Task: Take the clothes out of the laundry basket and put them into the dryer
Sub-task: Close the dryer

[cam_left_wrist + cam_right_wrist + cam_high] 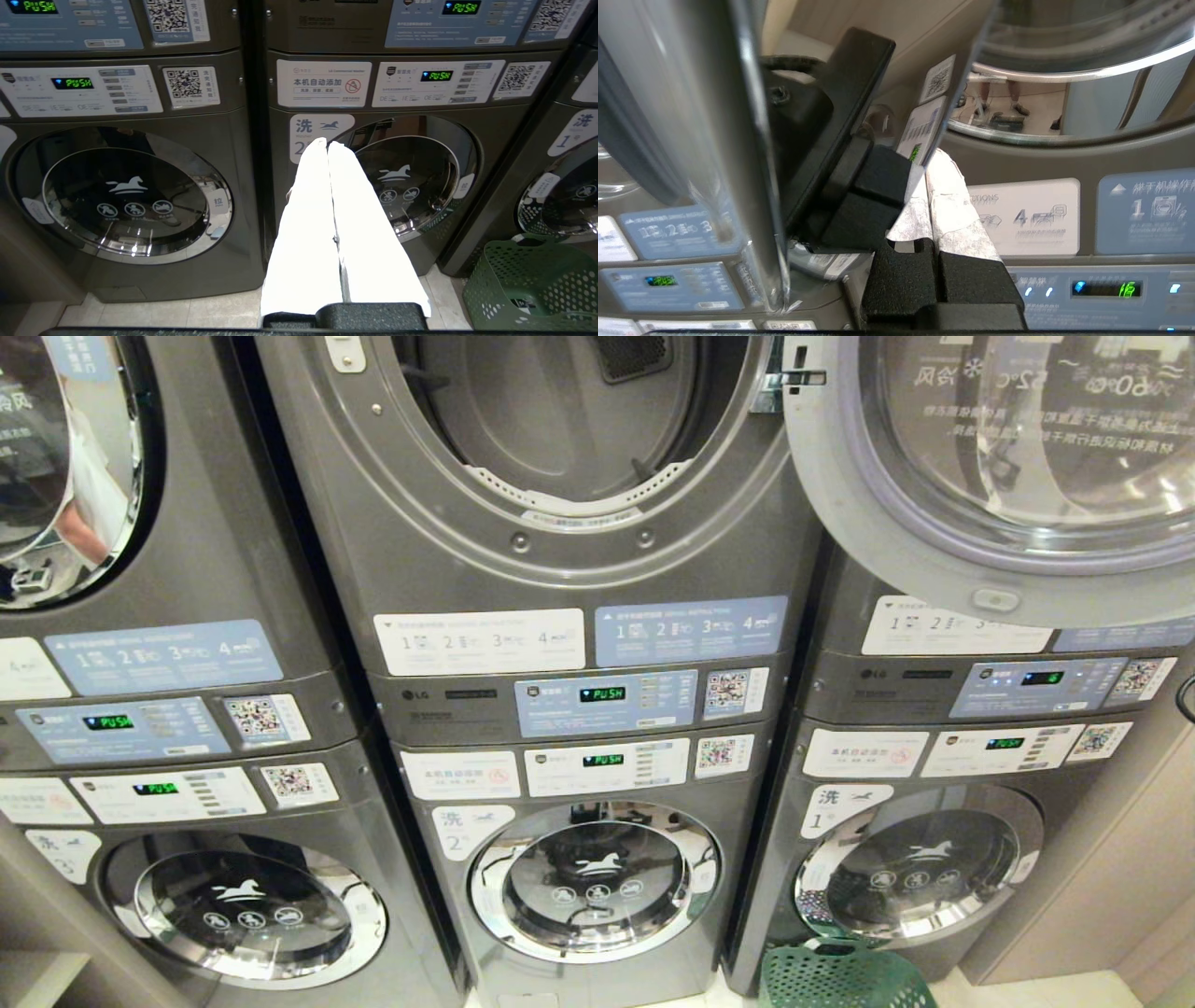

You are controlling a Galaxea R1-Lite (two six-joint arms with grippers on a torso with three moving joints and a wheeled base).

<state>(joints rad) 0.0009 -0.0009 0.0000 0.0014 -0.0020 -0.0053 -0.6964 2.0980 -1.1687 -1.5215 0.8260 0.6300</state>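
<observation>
Head view: the dryer (pixel 579 439) in the middle stack stands with its drum open, its door (pixel 999 476) swung out to the right; the laundry basket (pixel 840 978) sits on the floor below, in front of the right stack.
Left wrist view: left pincer (pixel 327 144) pressed together, empty, facing the lower washer (pixel 402 182); basket (pixel 532 284) nearby on the floor.
Right wrist view: right pincer (pixel 936 161) pressed together, holding nothing, beside the open door's edge (pixel 752 154).

Green perforated laundry basket (pixel 834 978) on floor, near right, before right washer; middle dryer (pixel 569 429) door open, drum bare.
</observation>
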